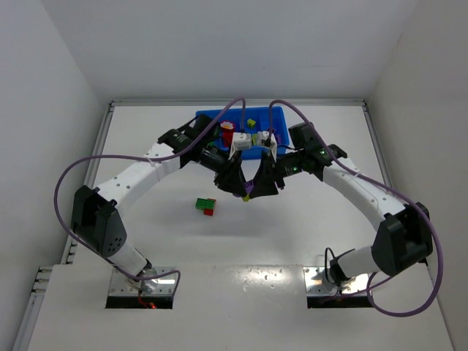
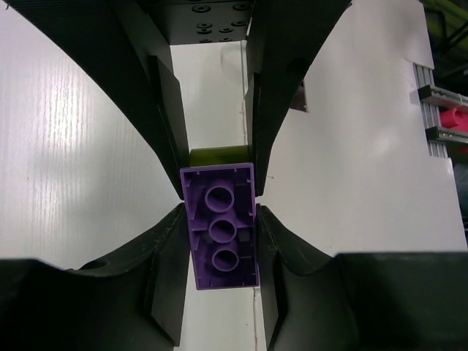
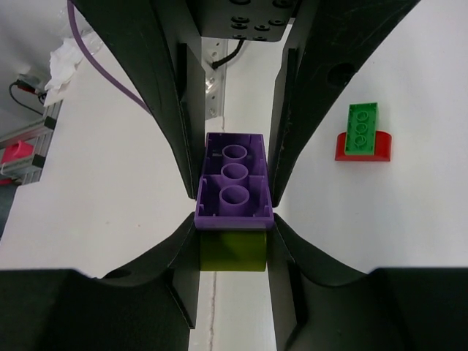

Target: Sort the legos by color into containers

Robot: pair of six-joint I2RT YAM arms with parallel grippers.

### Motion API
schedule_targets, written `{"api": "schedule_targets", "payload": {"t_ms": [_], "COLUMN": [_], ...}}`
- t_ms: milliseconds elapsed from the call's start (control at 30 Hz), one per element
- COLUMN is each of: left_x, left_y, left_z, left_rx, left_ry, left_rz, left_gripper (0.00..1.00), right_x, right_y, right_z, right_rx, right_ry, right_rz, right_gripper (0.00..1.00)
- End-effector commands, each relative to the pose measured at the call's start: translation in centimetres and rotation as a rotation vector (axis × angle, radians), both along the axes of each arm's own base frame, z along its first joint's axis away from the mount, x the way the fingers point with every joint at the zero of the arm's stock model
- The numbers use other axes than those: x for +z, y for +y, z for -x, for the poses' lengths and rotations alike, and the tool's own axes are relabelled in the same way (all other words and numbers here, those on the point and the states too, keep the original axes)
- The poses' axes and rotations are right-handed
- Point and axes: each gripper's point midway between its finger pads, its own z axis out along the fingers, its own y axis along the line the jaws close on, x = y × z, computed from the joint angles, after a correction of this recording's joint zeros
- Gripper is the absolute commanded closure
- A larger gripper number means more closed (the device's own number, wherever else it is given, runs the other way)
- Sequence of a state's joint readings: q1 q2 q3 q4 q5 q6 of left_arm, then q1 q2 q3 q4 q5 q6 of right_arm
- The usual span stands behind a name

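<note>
Bright, even overhead light, faint shadows; left wrist view shows streaky glare on table (image 2: 66, 146) at 9 o'clock

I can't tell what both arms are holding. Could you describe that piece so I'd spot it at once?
Find the blue tray at the far side; just before it the left claw and right claw meet. Between them is a purple brick clipped to a yellow-green brick. Unlike the green-and-red pair lying nearby, it is gripped from both sides.

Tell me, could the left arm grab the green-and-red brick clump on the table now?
Probably not yet. The left arm's jaws grip the purple brick joined to a yellow-green brick in the right arm's jaws. Otherwise the green-and-red clump lies unobstructed.
</note>
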State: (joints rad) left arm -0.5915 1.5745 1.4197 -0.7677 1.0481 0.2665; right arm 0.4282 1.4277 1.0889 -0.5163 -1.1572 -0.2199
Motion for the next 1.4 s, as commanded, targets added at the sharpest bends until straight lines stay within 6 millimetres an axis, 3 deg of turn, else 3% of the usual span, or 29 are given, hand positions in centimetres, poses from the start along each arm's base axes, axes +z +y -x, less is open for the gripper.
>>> {"api": "schedule_targets", "payload": {"t_ms": [0,133,167,300,500,667,700,733,767,800,833,867,933,1000,1033,1067,1100,1133,1167,1267,1300,1367], "left_x": [1.4,3.2,4.0,6.4,6.9,7.9,8.5,8.3,8.2,7.5,7.8,7.5,7.7,7.2,7.2,7.2,7.2,6.9,6.7,6.7,6.7,6.3], "left_y": [0.0,0.9,1.4,2.0,4.1,7.3,8.0,9.1,9.5,9.8,10.5,10.6,11.3,11.6,12.0,12.1,12.1,12.3,12.3,12.3,12.3,12.4], "left_z": [0.1,-2.2,-3.4,-5.0,-8.0,-10.6,-10.1,-11.1,-10.9,-10.6,-10.6,-10.3,-10.3,-9.9,-10.2,-9.9,-9.9,-9.9,-9.8,-9.8,-9.8,-10.1], "left_rx": [-0.017,0.055,0.089,0.131,0.249,0.535,0.584,0.664,0.690,0.704,0.737,0.738,0.773,0.785,0.791,0.791,0.787,0.795,0.790,0.790,0.790,0.798], "left_ry": [-0.055,-0.037,-0.043,-0.082,-0.112,-0.254,-0.287,-0.320,-0.320,-0.316,-0.322,-0.315,-0.333,-0.323,-0.334,-0.331,-0.341,-0.331,-0.332,-0.332,-0.332,-0.326], "left_rz": [0.054,0.100,0.121,0.172,0.175,0.151,0.161,0.135,0.130,0.117,0.116,0.110,0.105,0.089,0.085,0.082,0.080,0.066,0.057,0.057,0.057,0.046], "left_gripper": [1.00,1.00,1.00,1.00,1.00,1.00,1.00,1.00,1.00,1.00,1.00,1.00,1.00,1.00,1.00,1.00,1.00,1.00,1.00,1.00,1.00,1.00], "right_x": [1.6,-0.5,-0.5,-1.5,-2.5,-1.3,0.4,-0.7,-0.8,0.6,-1.1,-0.1,-0.9,-1.4,-0.5,-0.8,-3.2,-2.6,-4.6,-5.5,-6.9,-7.8], "right_y": [0.2,-0.5,-0.6,-1.5,-2.9,-2.1,-1.5,-1.1,-0.9,-0.4,-0.1,-0.1,-0.3,-0.4,-0.2,-1.1,-1.1,-1.1,-1.1,-1.1,-1.3,-1.4], "right_z": [0.3,1.1,1.2,1.6,-0.2,-7.3,-9.4,-11.3,-12.7,-15.0,-16.5,-19.0,-22.5,-24.8,-26.2,-27.7,-28.6,-29.9,-30.7,-32.1,-32.4,-32.9], "right_rx": [0.019,0.009,0.003,-0.033,-0.117,-0.317,-0.350,-0.395,-0.434,-0.482,-0.512,-0.581,-0.670,-0.724,-0.748,-0.798,-0.805,-0.827,-0.834,-0.847,-0.857,-0.870], "right_ry": [-0.080,-0.076,-0.090,-0.103,-0.150,-0.193,-0.246,-0.230,-0.215,-0.265,-0.221,-0.268,-0.292,-0.311,-0.336,-0.346,-0.314,-0.342,-0.319,-0.346,-0.333,-0.333], "right_rz": [-0.048,-0.015,-0.014,0.013,0.062,0.102,0.077,0.115,0.124,0.120,0.151,0.150,0.189,0.214,0.206,0.230,0.275,0.280,0.316,0.332,0.359,0.374], "right_gripper": [0.98,0.98,0.98,0.98,0.98,0.98,0.98,0.98,0.98,0.98,0.98,0.98,0.98,0.98,0.98,0.98,0.98,0.98,0.98,0.98,0.98,0.98]}}
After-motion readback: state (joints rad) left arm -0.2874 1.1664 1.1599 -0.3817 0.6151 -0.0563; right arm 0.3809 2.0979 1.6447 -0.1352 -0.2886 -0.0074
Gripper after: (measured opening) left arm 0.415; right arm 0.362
